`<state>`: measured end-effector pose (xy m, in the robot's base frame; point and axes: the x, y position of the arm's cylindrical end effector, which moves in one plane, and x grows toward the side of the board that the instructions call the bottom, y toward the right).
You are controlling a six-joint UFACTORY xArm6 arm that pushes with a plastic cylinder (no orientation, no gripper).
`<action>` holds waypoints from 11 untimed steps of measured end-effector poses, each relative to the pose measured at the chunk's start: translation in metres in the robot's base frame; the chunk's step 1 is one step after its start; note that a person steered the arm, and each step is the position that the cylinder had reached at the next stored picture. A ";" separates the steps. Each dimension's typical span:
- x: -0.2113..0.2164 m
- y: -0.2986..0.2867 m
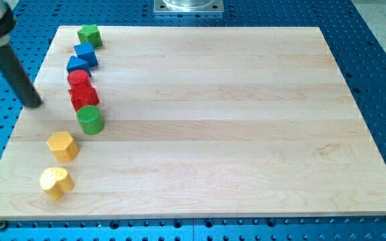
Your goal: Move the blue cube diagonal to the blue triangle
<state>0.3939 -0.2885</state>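
Note:
The blue cube (86,54) sits near the board's upper left, just below the green star-shaped block (90,34). The blue triangle (77,65) lies right below the cube, touching it. My tip (35,104) rests on the board's left edge, to the left of the red blocks and below-left of the blue triangle, apart from all blocks.
A red cylinder (78,77) and a red star-shaped block (84,96) sit below the triangle, then a green cylinder (90,120). A yellow hexagon (62,145) and a yellow heart-shaped block (55,182) lie lower left. The wooden board (233,134) rests on a blue perforated table.

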 end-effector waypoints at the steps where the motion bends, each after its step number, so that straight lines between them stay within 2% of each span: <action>1: -0.032 0.000; 2: -0.067 0.035; 4: -0.062 0.159; 5: -0.060 0.156; 7: -0.057 0.036; 9: -0.117 0.105; 10: -0.121 0.124; 11: -0.120 0.073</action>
